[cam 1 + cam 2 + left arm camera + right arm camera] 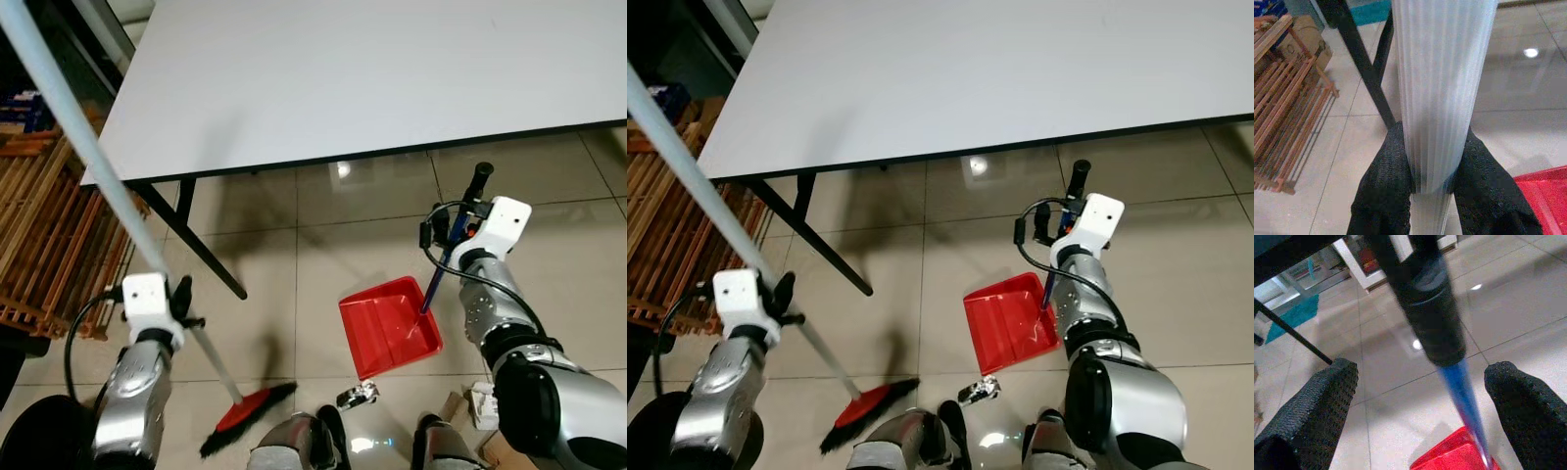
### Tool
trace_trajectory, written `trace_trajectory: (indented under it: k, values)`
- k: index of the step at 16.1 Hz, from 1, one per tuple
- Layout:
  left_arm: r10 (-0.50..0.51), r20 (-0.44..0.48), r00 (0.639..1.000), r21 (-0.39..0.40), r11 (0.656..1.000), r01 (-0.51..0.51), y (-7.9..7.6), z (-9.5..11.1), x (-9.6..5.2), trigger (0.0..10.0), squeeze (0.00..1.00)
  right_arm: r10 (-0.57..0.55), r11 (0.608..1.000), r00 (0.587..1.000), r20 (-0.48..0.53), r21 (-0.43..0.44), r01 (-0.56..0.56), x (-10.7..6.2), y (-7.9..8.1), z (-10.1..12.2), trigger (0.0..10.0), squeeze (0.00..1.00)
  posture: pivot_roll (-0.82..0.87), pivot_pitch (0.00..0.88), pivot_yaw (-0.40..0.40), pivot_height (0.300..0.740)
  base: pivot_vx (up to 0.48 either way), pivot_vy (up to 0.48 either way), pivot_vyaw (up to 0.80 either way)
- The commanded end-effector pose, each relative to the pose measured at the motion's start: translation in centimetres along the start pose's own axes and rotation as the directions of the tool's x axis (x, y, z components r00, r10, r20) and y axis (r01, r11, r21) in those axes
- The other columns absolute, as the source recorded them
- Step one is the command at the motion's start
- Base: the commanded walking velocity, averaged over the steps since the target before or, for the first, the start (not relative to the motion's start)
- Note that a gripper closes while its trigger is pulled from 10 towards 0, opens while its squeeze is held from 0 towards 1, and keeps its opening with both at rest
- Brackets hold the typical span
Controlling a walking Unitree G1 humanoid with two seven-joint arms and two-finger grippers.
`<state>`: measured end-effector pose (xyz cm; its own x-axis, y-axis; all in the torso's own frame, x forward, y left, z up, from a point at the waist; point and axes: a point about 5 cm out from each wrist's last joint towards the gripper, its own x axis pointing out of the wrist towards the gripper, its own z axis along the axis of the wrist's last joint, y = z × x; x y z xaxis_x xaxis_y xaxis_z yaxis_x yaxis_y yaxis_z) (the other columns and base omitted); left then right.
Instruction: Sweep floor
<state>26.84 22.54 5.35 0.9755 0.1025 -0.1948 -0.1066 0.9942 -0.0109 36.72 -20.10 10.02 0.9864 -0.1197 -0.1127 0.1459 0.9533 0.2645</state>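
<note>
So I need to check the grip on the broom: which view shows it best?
Left wrist view: both fingers clamp the pale broom handle close up. The eye views show the left gripper small on the handle, bristles on the floor.

A large white table (372, 78) with a dark edge fills the far part of the scene, standing on black slanted legs (196, 245) over a glossy beige tiled floor (294, 225). A wooden slatted rack (49, 235) lies at the far left beside the table. A small crumpled shiny scrap (358, 395) lies on the near tiles. Cardboard pieces (480, 431) sit at the near right.
</note>
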Motion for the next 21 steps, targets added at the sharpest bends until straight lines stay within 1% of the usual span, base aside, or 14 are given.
trace_trajectory:
  k: [1,4,6,7,8,9,11,12,14,15,16,17,21]
  values:
    - [0.024,0.002,1.000,0.027,0.999,-0.024,1.4,0.4,-0.6,10.0,0.00,0.022,1.000,1.000,-0.016,0.013,-0.022,-0.2,0.5,-0.6,10.0,1.00,0.03,0.268,0.253,0.740,0.000,0.000,0.00]
    - [0.025,-0.006,1.000,0.034,0.999,-0.025,1.8,0.4,-1.4,10.0,0.00,0.045,0.999,0.999,-0.001,0.026,-0.045,0.1,0.8,-0.1,10.0,1.00,0.05,0.282,0.254,0.740,0.000,0.000,0.00]
    - [0.024,-0.008,1.000,0.036,0.999,-0.024,1.9,0.5,-1.8,10.0,0.00,0.063,0.998,0.998,0.016,0.029,-0.063,0.4,1.1,0.7,10.0,1.00,0.06,0.290,0.253,0.740,0.000,0.000,0.00]
    - [0.027,-0.016,1.000,0.039,0.999,-0.026,2.0,0.4,-2.2,10.0,0.00,0.072,0.997,0.997,0.032,0.034,-0.074,0.7,1.4,1.3,10.0,1.00,0.07,0.294,0.255,0.740,0.000,0.000,0.00]
    - [0.027,-0.016,1.000,0.039,0.999,-0.026,2.0,0.4,-2.2,10.0,0.00,0.072,0.997,0.997,0.032,0.034,-0.074,0.7,1.4,1.3,10.0,1.00,0.07,0.294,0.255,0.740,0.000,0.000,0.00]
    - [0.030,-0.026,0.999,0.045,0.999,-0.029,2.3,0.3,-2.8,10.0,0.00,0.079,0.996,0.996,0.044,0.036,-0.080,0.8,1.5,1.8,10.0,1.00,0.07,0.301,0.263,0.740,0.000,0.000,0.00]
    - [0.033,-0.036,0.999,0.053,0.998,-0.031,2.6,0.2,-3.2,10.0,0.00,0.078,0.996,0.996,0.049,0.039,-0.080,0.8,1.5,1.8,10.0,1.00,0.08,0.305,0.269,0.740,0.000,0.000,0.00]
    - [0.032,-0.041,0.999,0.058,0.998,-0.030,2.8,0.3,-3.4,10.0,0.00,0.077,0.996,0.996,0.053,0.041,-0.079,0.8,1.4,1.8,10.0,0.97,0.08,0.309,0.273,0.740,0.000,0.000,0.00]
    - [0.031,-0.045,0.999,0.064,0.998,-0.028,2.9,0.4,-3.7,10.0,0.00,0.080,0.996,0.995,0.051,0.042,-0.082,0.7,1.4,1.7,10.0,0.61,0.09,0.323,0.281,0.740,0.000,0.000,0.00]
    - [0.031,-0.048,0.998,0.067,0.997,-0.027,3.0,0.4,-3.9,10.0,0.00,0.082,0.995,0.995,0.051,0.043,-0.085,0.7,1.5,1.7,10.0,0.53,0.10,0.328,0.284,0.740,0.000,0.000,0.00]
    - [0.030,-0.054,0.998,0.071,0.997,-0.027,3.1,0.4,-4.2,10.0,0.00,0.085,0.995,0.995,0.052,0.044,-0.087,0.7,1.5,1.7,10.0,0.31,0.10,0.331,0.288,0.740,0.000,0.000,0.00]
    - [0.032,-0.060,0.998,0.075,0.997,-0.028,3.3,0.3,-4.5,10.0,0.00,0.087,0.995,0.995,0.053,0.046,-0.089,0.7,1.6,1.7,10.0,0.00,0.11,0.335,0.290,0.740,0.000,0.000,0.00]
    - [0.043,-0.083,0.996,0.094,0.995,-0.036,4.1,0.3,-5.7,10.0,0.00,0.102,0.993,0.993,0.061,0.049,-0.105,0.8,1.6,1.9,10.0,0.00,0.14,0.350,0.300,0.740,0.000,0.000,0.00]
